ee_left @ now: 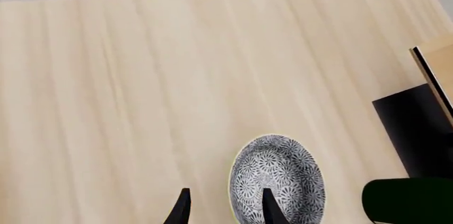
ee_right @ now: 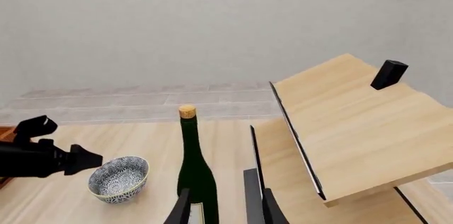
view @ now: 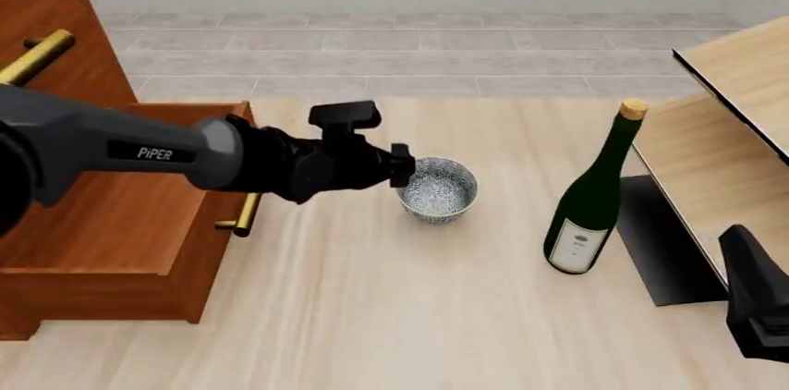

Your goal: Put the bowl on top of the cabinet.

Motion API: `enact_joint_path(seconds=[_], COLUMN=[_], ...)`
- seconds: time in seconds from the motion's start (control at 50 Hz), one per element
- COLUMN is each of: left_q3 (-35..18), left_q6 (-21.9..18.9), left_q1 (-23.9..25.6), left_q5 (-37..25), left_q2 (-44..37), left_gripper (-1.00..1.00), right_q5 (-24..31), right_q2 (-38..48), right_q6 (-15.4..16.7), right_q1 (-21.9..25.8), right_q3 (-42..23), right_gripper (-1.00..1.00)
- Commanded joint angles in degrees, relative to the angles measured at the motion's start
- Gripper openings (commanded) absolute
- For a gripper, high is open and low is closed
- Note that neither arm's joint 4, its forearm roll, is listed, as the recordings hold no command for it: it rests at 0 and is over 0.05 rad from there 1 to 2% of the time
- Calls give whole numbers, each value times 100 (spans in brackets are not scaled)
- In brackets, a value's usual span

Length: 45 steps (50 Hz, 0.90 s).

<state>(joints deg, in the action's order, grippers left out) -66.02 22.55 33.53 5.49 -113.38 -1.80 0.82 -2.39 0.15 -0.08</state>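
Bowl on pale wood table, tiled floor beyond; left claw spread, seemingly straddling rim.

Open worktop near and far of bowl. Cabinet blocks left; wine bottle and pale shelf unit crowd right. Gap between bowl and bottle passable.

Probably a home-like simulated room (plain grey wall): wooden cabinet, wine bottle, pale tiled floor.
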Motion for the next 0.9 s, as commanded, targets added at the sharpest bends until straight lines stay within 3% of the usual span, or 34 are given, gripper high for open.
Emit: enact_joint_path(seconds=[0.02,0.9], left_q3=[3,-162], left_q6=[34,94], left_q1=[14,237], left_q5=[92,272], left_q2=[-99,-534], left_gripper=[100,100], right_q5=[2,-20], right_q2=[-9,15], right_q6=[-5,-19], right_q1=[3,5], right_q3=[-2,-1], right_gripper=[100,100])
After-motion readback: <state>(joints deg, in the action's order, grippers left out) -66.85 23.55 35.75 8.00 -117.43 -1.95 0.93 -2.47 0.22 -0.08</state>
